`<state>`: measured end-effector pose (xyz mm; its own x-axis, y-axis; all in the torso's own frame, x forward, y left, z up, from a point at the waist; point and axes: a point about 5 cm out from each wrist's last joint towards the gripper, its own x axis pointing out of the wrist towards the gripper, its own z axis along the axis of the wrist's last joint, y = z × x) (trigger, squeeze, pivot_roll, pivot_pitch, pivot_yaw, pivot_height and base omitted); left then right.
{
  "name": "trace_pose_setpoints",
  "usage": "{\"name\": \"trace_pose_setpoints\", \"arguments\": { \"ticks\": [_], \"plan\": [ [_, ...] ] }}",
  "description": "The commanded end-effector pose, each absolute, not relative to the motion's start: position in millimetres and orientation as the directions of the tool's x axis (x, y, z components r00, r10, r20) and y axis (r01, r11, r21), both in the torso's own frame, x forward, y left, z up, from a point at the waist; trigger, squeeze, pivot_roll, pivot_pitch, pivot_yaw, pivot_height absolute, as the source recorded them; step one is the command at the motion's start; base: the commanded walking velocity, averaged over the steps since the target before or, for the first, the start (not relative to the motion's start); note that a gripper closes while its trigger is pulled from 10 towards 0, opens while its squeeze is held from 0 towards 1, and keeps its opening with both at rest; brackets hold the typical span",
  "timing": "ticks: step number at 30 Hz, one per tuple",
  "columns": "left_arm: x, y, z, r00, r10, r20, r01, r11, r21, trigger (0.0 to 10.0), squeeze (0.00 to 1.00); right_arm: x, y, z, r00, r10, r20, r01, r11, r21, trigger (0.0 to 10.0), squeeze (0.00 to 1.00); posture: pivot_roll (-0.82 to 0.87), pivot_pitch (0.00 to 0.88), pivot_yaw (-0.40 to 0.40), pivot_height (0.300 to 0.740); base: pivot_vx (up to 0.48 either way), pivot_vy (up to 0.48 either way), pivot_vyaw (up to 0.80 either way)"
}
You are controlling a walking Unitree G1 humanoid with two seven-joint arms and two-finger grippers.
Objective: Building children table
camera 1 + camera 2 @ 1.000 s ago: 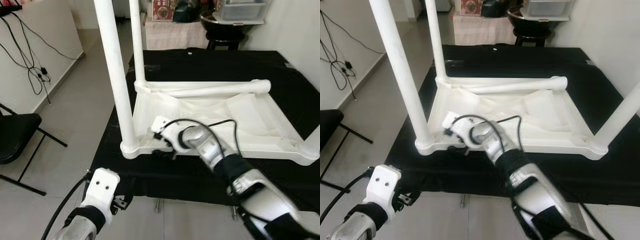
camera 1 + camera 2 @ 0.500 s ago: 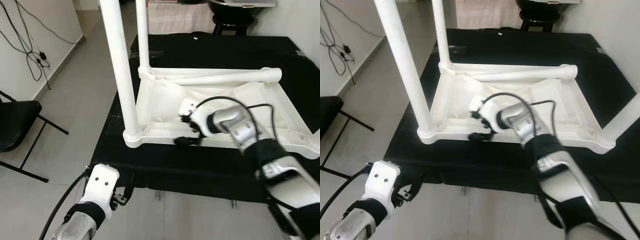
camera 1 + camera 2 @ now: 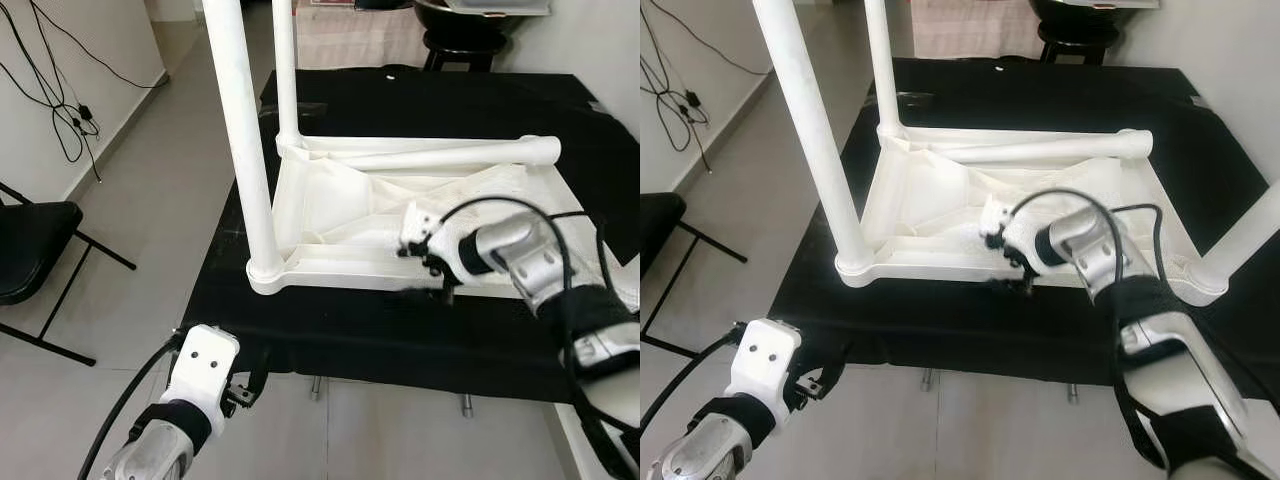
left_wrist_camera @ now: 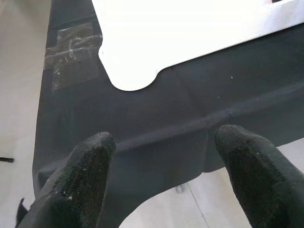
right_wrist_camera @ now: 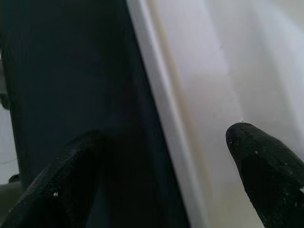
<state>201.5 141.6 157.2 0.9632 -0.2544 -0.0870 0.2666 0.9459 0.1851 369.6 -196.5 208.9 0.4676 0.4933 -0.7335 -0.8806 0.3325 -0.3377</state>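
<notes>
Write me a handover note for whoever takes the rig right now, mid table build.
Right pincer: open, at the near rim of the upturned white table top, one finger over the rim and one over the black cloth; holding nothing.
Left pincer: open, empty, low at the cloth's near left corner, short of the table.
Table: upside down on the cloth. Near-left leg and far-left leg stand in their corner sockets; a leg also rises from the near-right corner. A loose leg lies across the far side.
Left: fit the loose leg in the last corner, then turn the table upright.
</notes>
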Motion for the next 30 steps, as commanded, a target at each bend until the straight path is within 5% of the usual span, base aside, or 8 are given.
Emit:
{"name": "trace_pose_setpoints", "arguments": {
  "ticks": [1, 15, 16, 18, 21, 22, 23, 30],
  "plan": [
    [200.6, 143.2, 152.8, 0.962, -0.248, -0.114, 0.266, 0.945, 0.192, 10.0, 0.0, 368.8, -201.1, 203.1, 0.466, 0.454, -0.76, -0.879, 0.339, -0.336, 10.0, 0.0, 0.02, 0.187, -0.006, 0.74, 0.0, 0.0, 0.0],
    [200.7, 143.3, 151.7, 0.962, -0.249, -0.115, 0.267, 0.944, 0.195, 10.0, 0.0, 371.6, -245.3, 216.6, 0.582, 0.321, -0.747, -0.781, 0.477, -0.403, 10.0, 0.0, 0.01, 0.175, -0.001, 0.74, 0.0, 0.0, 0.0],
    [200.7, 143.2, 151.5, 0.961, -0.25, -0.115, 0.269, 0.943, 0.194, 10.0, 0.0, 370.2, -249.7, 216.6, 0.58, 0.31, -0.754, -0.781, 0.477, -0.404, 9.1, 0.0, 0.01, 0.173, -0.001, 0.74, 0.0, 0.0, 0.0],
    [200.8, 143.1, 151.4, 0.961, -0.251, -0.115, 0.27, 0.943, 0.194, 10.0, 0.0, 369.4, -252.2, 216.2, 0.578, 0.302, -0.758, -0.781, 0.476, -0.405, 9.1, 0.0, 0.01, 0.173, -0.001, 0.74, 0.0, 0.0, 0.0],
    [200.9, 142.9, 151.0, 0.961, -0.253, -0.116, 0.272, 0.943, 0.194, 10.0, 0.0, 368.5, -255.8, 214.7, 0.57, 0.288, -0.769, -0.782, 0.478, -0.401, 7.0, 0.0, 0.01, 0.167, 0.001, 0.74, 0.0, 0.0, 0.0],
    [200.9, 142.8, 150.7, 0.96, -0.254, -0.116, 0.273, 0.942, 0.194, 10.0, 0.0, 368.8, -255.6, 213.1, 0.568, 0.284, -0.773, -0.782, 0.478, -0.399, 1.9, 0.0, 0.01, 0.164, 0.002, 0.74, 0.0, 0.0, 0.0],
    [201.0, 142.7, 150.6, 0.96, -0.255, -0.117, 0.274, 0.942, 0.194, 10.0, 0.0, 369.1, -254.7, 211.3, 0.565, 0.281, -0.776, -0.784, 0.476, -0.398, 0.3, 0.0, 0.01, 0.164, 0.002, 0.74, 0.0, 0.0, 0.0],
    [200.8, 142.3, 150.4, 0.959, -0.256, -0.117, 0.275, 0.941, 0.196, 10.0, 0.0, 370.1, -242.0, 197.6, 0.541, 0.284, -0.791, -0.804, 0.451, -0.388, 0.0, 0.0, 0.01, 0.16, -0.001, 0.74, 0.0, 0.0, 0.0]
  ]
}}
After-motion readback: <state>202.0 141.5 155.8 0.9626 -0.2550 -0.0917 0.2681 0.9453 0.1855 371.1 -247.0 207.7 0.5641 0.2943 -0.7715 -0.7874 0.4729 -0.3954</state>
